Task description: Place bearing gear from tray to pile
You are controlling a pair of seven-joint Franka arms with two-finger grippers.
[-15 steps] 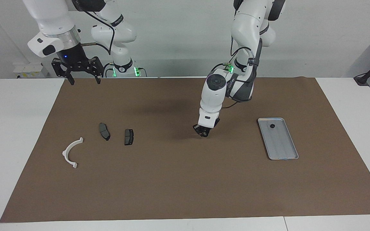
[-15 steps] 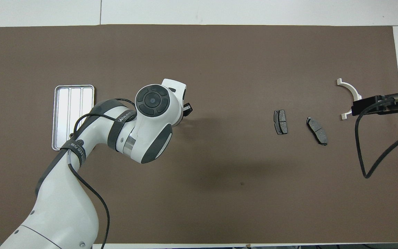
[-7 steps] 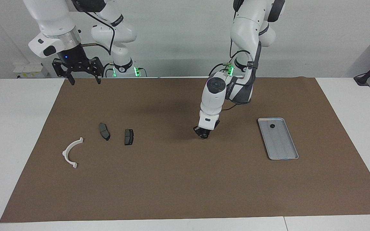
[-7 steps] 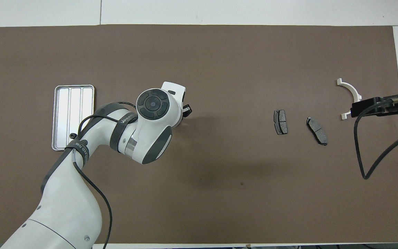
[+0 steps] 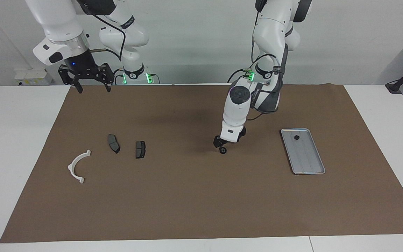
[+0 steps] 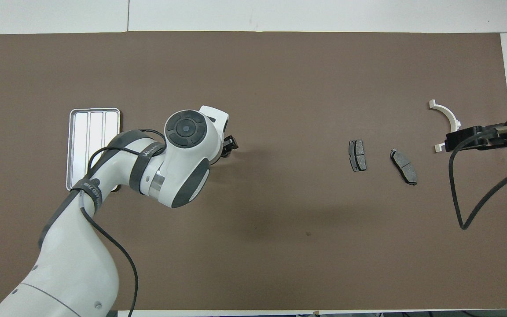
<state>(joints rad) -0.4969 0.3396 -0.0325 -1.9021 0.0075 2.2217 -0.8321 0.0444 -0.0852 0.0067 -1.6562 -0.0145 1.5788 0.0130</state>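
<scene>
One small dark bearing gear (image 5: 223, 150) lies on the brown mat mid-table, just under my left gripper (image 5: 222, 144), which hangs open a little above it. The overhead view shows this gripper (image 6: 229, 144) poking out from under its wrist, and the gear there is hidden. A second bearing gear (image 5: 296, 137) sits in the silver tray (image 5: 308, 171) at the end nearer the robots. The pile is a white half-ring (image 5: 77, 166) and two dark pads (image 5: 113, 143) (image 5: 140, 149) toward the right arm's end. My right gripper (image 5: 89, 79) waits open, raised.
The brown mat (image 5: 201, 203) covers most of the white table. In the overhead view the left arm crosses one corner of the tray (image 6: 90, 132), and the right gripper (image 6: 451, 141) with its cable overlaps the half-ring (image 6: 447, 115).
The left gripper has opened, let go of the gear and moved slightly toward the tray. The gear now rests on the mat. The right gripper has barely moved.
</scene>
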